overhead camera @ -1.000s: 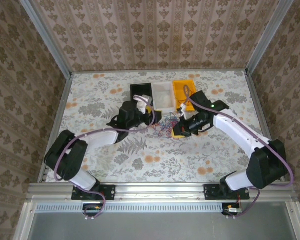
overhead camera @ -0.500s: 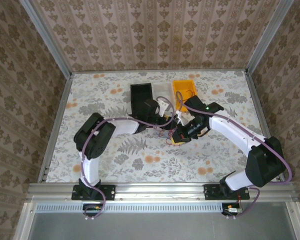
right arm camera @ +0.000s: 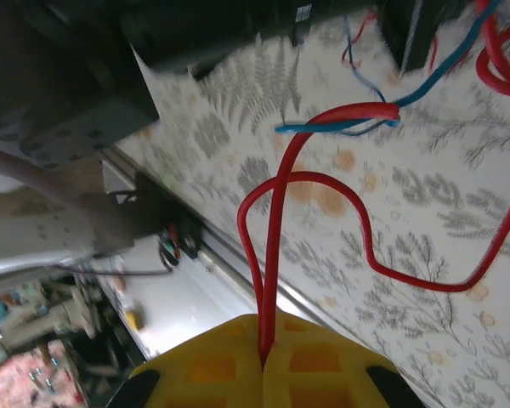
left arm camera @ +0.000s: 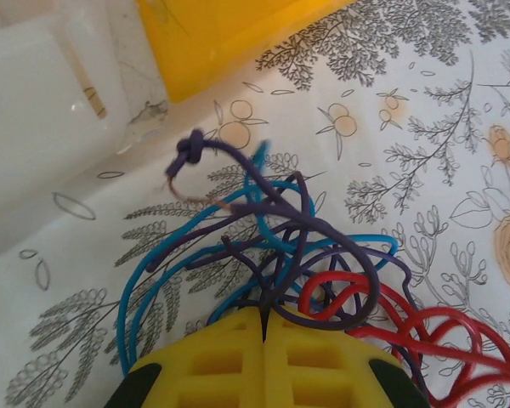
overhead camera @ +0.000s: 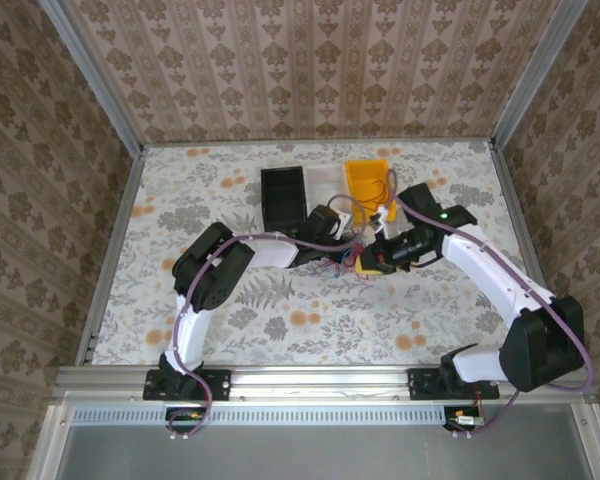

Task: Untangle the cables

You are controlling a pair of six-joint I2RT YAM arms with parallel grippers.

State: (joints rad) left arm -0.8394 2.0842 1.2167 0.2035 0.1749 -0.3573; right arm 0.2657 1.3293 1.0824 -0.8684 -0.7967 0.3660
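The cables (overhead camera: 353,259) are seen as a small tangle of red, blue and dark purple wire on the floral table (overhead camera: 180,205), just in front of the yellow bin (overhead camera: 366,178) and the white bin (left arm camera: 34,110), with a black bin (overhead camera: 282,195) to their left. In the left wrist view the knotted dark purple cable (left arm camera: 321,231) is pinched between the shut yellow fingers of the left gripper (left arm camera: 263,327), with blue loops (left arm camera: 153,263) and red loops around it. A red cable (right arm camera: 276,221) is clamped between the closed fingers of the right gripper (right arm camera: 263,361) and is lifted off the table in a long loop. A small pale label on the dark housing above is too blurred to be read. The left arm is folded at the elbow and stretched rightward to the tangle. The right arm is reached up and bent back leftward, so the two grippers are brought close together.
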